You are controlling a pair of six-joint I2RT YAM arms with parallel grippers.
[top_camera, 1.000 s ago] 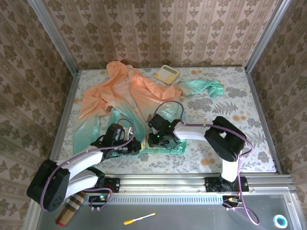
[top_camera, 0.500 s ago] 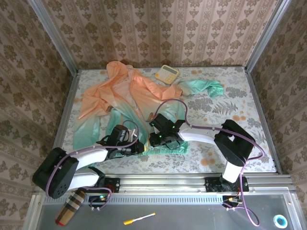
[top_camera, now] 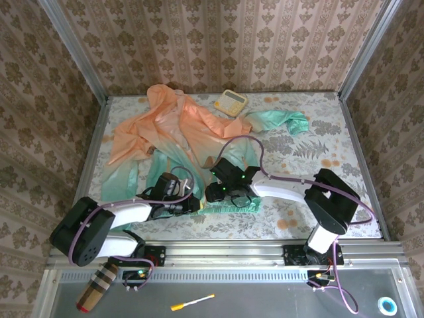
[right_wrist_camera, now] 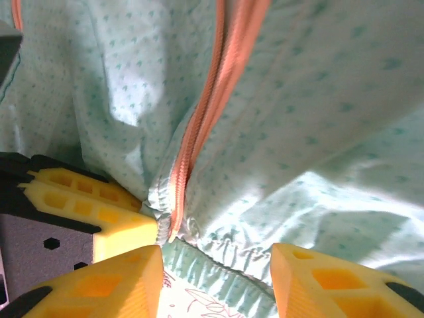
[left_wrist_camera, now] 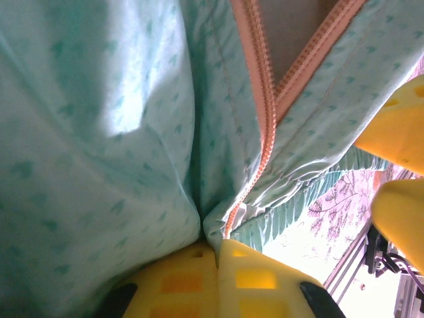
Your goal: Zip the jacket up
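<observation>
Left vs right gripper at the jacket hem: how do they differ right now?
Left gripper is shut; right gripper is open. Left gripper pinches the hem of the jacket by the zipper; right gripper holds nothing. Both sit at the zipper's bottom end.

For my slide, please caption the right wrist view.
Right claw open at the jacket hem, below the orange zipper; left claw pinching alongside.

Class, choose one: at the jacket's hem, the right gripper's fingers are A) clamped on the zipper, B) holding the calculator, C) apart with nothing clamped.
C: in the right wrist view the right gripper has its fingers apart, with the teal hem of the jacket in the gap.
</observation>
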